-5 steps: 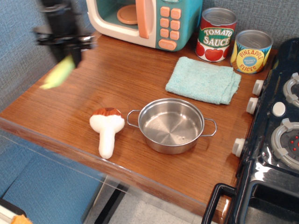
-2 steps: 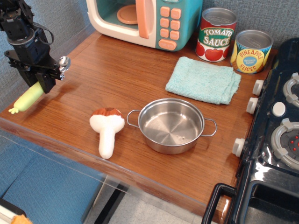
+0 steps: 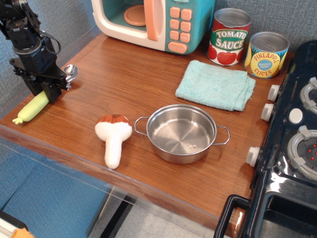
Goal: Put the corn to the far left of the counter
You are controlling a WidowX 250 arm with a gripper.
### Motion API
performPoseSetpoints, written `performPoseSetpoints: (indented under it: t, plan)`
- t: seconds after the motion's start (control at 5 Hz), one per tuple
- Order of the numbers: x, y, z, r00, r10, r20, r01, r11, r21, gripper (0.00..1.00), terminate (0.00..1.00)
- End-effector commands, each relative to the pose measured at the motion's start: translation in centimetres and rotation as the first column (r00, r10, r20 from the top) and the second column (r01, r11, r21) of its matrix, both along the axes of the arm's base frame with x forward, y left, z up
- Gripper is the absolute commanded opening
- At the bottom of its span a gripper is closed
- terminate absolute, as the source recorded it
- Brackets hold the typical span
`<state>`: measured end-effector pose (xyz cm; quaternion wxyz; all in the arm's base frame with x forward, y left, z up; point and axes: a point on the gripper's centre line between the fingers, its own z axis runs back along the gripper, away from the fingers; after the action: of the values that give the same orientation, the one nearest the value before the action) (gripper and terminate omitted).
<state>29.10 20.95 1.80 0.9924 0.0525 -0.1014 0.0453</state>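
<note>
Fingers (image 3: 45,95) opening around upper end of corn (image 3: 31,108), tilted at far left corner of brown worktop (image 3: 124,74), tip by front edge; bare wood rightward to mushroom toy (image 3: 114,136), pan (image 3: 182,133), cloth (image 3: 216,85), stove (image 3: 292,148).

The table (image 3: 124,84) is surfaced in brown wood grain with a soft sheen. The pan (image 3: 181,133) is made of bright polished metal, and concentric rings are seen on its floor. The cloth (image 3: 215,85) is woven of nubbly teal terry. Both cans (image 3: 247,42) are wrapped in glossy printed labels under dull metal lids. The stove (image 3: 290,148) is moulded in shiny black plastic.
</note>
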Motion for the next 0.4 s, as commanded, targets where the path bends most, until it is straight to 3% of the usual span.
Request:
performPoseSetpoints:
  t: [0.0, 0.2]
  plan:
    - [0.6, -0.4, 3.6, 0.998, -0.052, 0.03, 0.051, 0.998, 0.046, 1.0, 0.0]
    - [-0.2, -0.4, 6.5, 0.997, -0.045, 0.066, 0.042, 0.998, 0.053, 1.0, 0.0]
